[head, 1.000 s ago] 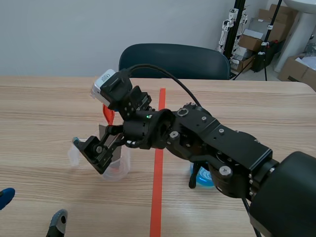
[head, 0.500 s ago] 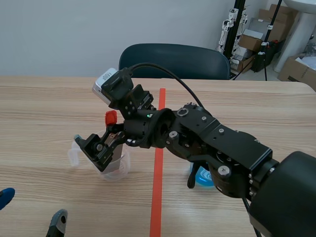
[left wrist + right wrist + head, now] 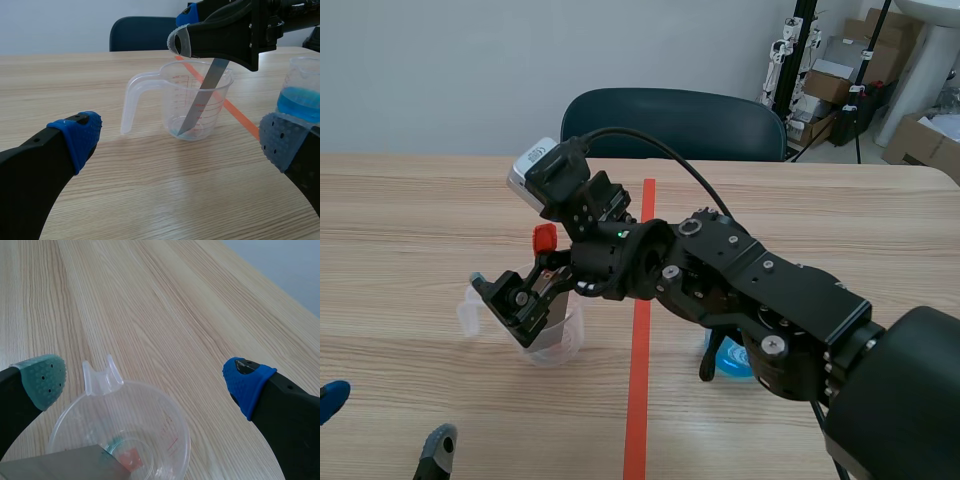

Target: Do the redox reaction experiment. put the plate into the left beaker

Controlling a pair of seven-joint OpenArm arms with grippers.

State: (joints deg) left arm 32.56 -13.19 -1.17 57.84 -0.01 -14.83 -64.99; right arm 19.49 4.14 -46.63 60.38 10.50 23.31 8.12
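All but finishing the placing step: hovering the right pincer [image 3: 146,380], spread wide and empty, over the left beaker [image 3: 175,102], with the metal plate [image 3: 204,97] leaning tilted inside. Holding the left pincer [image 3: 180,142] wide open, empty, above the tabletop [image 3: 150,200]. Next, likely lifting clear without nudging the plate.

Between the fingers of your left claw [image 3: 181,140], the beaker [image 3: 172,107] is clear plastic with red scale marks, and the plate [image 3: 201,97] in it is plain matt grey. That claw's black fingers carry a bright blue pad [image 3: 80,137] and a grey-blue pad [image 3: 280,142], both dotted. Beside the grey-blue pad, a second beaker [image 3: 302,92] holds blue liquid. Your right claw [image 3: 146,380] wears a grey-green pad [image 3: 44,377] and a deep blue pad [image 3: 247,382]. The table [image 3: 150,200] is pale wood grain, crossed by an orange-red tape line [image 3: 240,117].
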